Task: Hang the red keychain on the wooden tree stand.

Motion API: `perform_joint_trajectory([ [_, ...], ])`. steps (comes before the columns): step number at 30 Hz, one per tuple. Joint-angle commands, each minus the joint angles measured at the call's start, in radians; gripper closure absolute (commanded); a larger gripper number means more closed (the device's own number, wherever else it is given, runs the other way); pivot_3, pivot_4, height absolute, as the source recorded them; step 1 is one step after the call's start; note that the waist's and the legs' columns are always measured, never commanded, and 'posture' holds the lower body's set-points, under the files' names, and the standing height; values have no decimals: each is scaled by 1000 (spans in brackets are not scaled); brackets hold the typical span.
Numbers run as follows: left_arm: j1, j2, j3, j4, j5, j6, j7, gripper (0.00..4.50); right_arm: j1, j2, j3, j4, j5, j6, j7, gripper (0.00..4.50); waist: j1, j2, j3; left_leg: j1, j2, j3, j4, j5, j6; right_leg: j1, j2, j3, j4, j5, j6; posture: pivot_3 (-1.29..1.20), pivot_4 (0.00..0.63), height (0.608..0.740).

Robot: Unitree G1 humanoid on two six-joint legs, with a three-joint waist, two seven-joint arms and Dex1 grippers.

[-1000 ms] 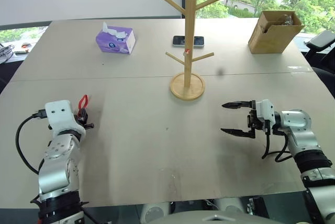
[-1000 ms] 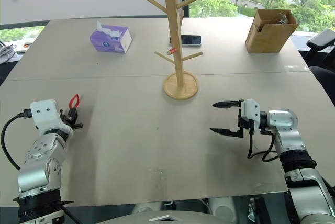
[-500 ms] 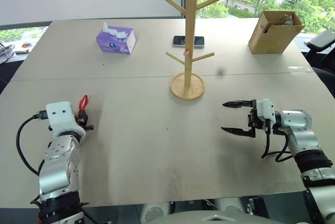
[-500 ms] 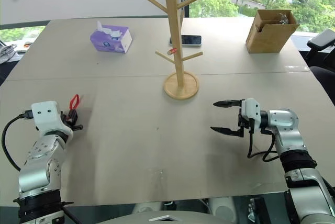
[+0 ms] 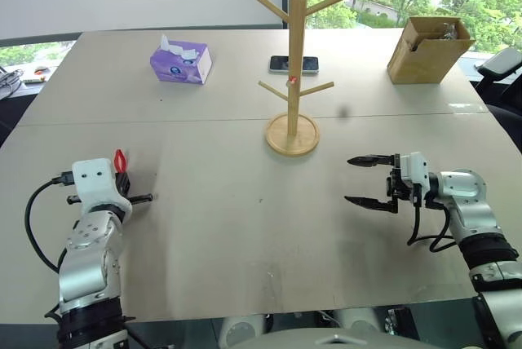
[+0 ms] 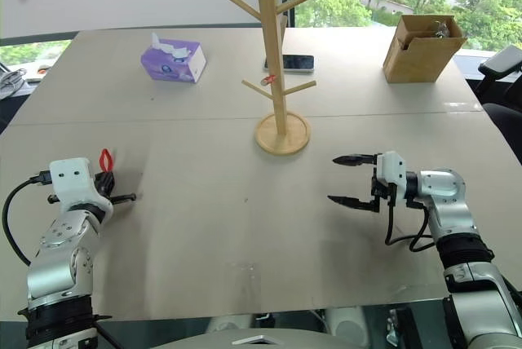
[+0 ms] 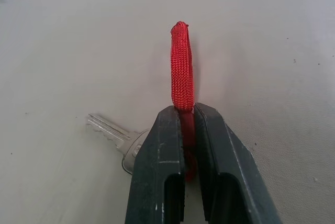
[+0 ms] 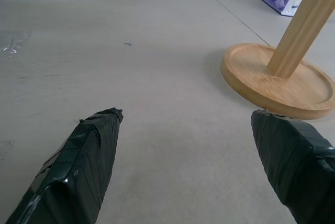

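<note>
From the head views, the left gripper (image 5: 130,194) sits near the worktop's (image 5: 245,227) left edge, fingers pinched on the red keychain (image 5: 121,160); the right gripper (image 5: 364,181) holds its fingers wide apart over bare surface, well short of the wooden tree stand (image 5: 294,72). The left wrist view shows both fingers (image 7: 159,171) clamped on the red loop, its key lying on the worktop. The right wrist view shows spread fingers (image 8: 84,166) facing the stand's base.
</note>
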Motion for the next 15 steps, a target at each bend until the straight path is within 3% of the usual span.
perform_joint_trajectory([
  [1, 9, -17, 11, -44, -14, -47, -17, 4448, -15, 0, -32, -23, 5, -3, -20, 241, 0, 0, 0, 0, 0, 0, 0, 0, 0, 0, 0, 0, 0, 0, 0, 0, 150, 740],
  [4, 13, -51, -8, -142, -71, -102, -78, 4448, -32, 11, -53, -12, 10, -1, -64, 241, 0, 0, 0, 0, 0, 0, 0, 0, 0, 0, 0, 0, 0, 0, 0, 0, 150, 740],
  [7, 22, -98, -50, -302, -224, -138, -213, 4448, -45, -2, -79, -34, 39, 44, -76, 241, 6, 0, 0, -1, 0, 0, 0, 0, 0, 0, -1, 0, 0, 0, 0, 0, 150, 740],
  [11, 19, -107, -99, -429, -402, -70, -311, 4448, -62, -42, -114, -85, 76, 152, -77, 241, 5, 0, 0, -1, -1, 0, 0, 0, 0, 0, -6, 0, 0, 0, 0, 0, 150, 740],
  [15, -60, -100, -158, -499, -596, 13, -362, 4448, -73, -90, -136, -107, 76, 199, -74, 241, 6, 0, 0, 0, -1, 0, 0, 0, 0, 0, 0, 0, 0, 0, 0, 0, 150, 740],
])
